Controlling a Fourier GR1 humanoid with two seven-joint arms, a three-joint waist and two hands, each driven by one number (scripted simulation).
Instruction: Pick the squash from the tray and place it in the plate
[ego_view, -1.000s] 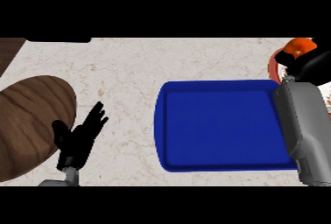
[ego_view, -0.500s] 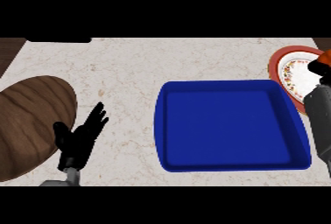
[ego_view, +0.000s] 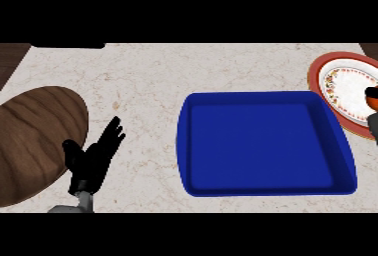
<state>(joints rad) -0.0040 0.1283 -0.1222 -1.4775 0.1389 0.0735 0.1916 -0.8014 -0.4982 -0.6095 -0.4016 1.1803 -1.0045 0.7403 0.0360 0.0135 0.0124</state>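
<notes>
Since the earlier frames, the right forearm has been withdrawn toward the right edge, so that more of the plate (ego_view: 347, 90) is now exposed; only a small dark portion of the right hand (ego_view: 373, 119) is seen at the right border, over the plate's right side. Whether the fingers of this hand are curled or straight cannot be told, since almost all of the hand is cut off by the edge. A small orange patch is seen at the same border, directly below the dark portion; it is taken to be the squash (ego_view: 373, 100), located at the plate's right side. Whether it is rested on the plate or is held by the hand cannot be told.

The left hand (ego_view: 92, 157) is shown at the lower left, unchanged in position. Its fingers are held straight and spread, pointing up and slightly right, and nothing is grasped. It is positioned over the pale marble counter (ego_view: 148, 80), just beside the right edge of the round wooden board (ego_view: 33, 135).

The plate is white with a patterned band and a red rim, and it is partly cut off by the right border. The blue tray (ego_view: 196, 150) is located at centre right, between the left hand and the plate. Its upper right corner lies just beside the plate's lower left rim. No item is seen inside the tray.
</notes>
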